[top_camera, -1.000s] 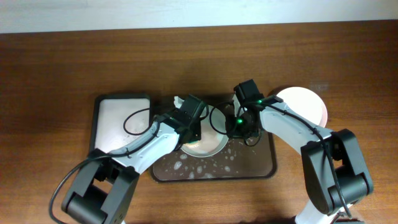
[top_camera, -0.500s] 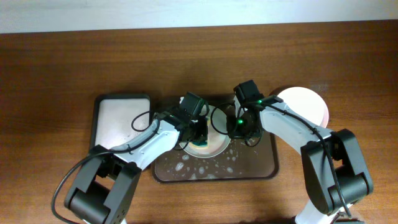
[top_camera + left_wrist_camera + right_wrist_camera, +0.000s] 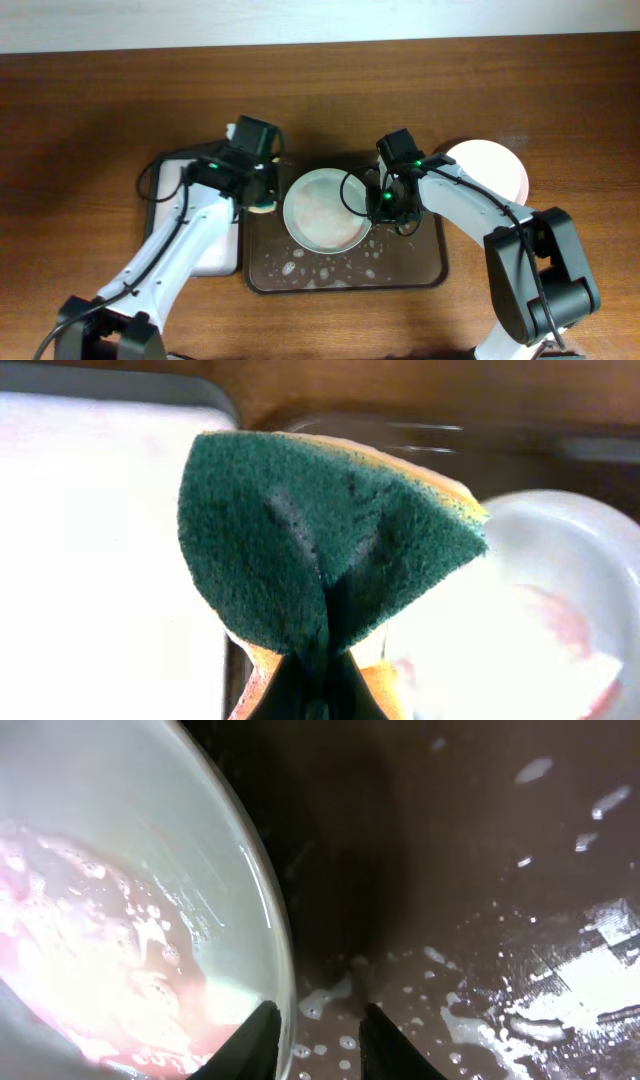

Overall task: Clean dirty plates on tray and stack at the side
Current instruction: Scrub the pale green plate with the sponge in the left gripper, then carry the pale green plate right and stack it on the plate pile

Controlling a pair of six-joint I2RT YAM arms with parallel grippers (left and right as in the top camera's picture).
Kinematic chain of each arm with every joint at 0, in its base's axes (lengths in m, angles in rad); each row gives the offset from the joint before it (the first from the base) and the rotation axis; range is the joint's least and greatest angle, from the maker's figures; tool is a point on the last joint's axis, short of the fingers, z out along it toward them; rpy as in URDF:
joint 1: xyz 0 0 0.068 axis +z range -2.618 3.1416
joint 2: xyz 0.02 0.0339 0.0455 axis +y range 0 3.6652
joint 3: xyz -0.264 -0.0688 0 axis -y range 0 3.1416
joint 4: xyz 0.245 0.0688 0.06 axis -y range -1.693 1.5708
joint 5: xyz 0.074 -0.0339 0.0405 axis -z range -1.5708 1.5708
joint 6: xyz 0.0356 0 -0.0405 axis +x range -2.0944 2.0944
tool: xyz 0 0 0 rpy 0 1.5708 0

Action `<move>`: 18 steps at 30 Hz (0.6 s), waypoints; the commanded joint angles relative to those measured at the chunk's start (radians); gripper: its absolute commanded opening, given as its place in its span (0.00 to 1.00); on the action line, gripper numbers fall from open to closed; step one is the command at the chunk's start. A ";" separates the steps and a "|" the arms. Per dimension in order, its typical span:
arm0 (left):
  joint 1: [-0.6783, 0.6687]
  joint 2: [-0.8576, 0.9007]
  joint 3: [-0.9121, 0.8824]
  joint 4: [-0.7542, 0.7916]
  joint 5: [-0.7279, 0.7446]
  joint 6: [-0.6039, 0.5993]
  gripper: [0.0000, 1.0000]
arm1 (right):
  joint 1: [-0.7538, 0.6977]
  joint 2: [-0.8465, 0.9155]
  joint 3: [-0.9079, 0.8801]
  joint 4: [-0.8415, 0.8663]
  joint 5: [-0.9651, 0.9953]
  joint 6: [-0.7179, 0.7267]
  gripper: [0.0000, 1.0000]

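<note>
Left gripper (image 3: 262,200) hangs over the seam between white-lined tray (image 3: 100,560) and brown tray (image 3: 400,272), pinching a folded sponge (image 3: 320,540). Right gripper (image 3: 318,1040) sits at the 3 o'clock rim of the plate (image 3: 320,212), fingers narrowly apart astride it; clamping cannot be told. The plate lies in the brown tray, pink-smeared and foamy.

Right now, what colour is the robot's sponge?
The sponge is dark green on its scrubbing face, with a yellow-orange layer behind. The left wrist view shows it best.
</note>
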 commanded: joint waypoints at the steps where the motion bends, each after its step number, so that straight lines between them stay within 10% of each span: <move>1: 0.154 0.005 -0.028 -0.016 0.057 0.127 0.00 | -0.001 0.007 -0.005 0.003 0.019 -0.002 0.27; 9: 0.357 0.210 -0.095 0.072 0.220 0.240 0.04 | -0.001 0.007 -0.005 0.003 0.019 -0.002 0.23; 11: 0.357 0.228 -0.095 0.072 0.220 0.240 0.91 | -0.001 0.007 -0.005 0.003 0.019 -0.002 0.37; 16: 0.356 0.137 -0.044 0.025 0.225 0.206 0.99 | -0.001 0.007 -0.005 0.044 0.019 -0.002 0.38; 18: 0.356 0.057 -0.043 0.014 0.225 0.184 1.00 | -0.001 0.007 -0.005 0.068 0.019 -0.002 0.15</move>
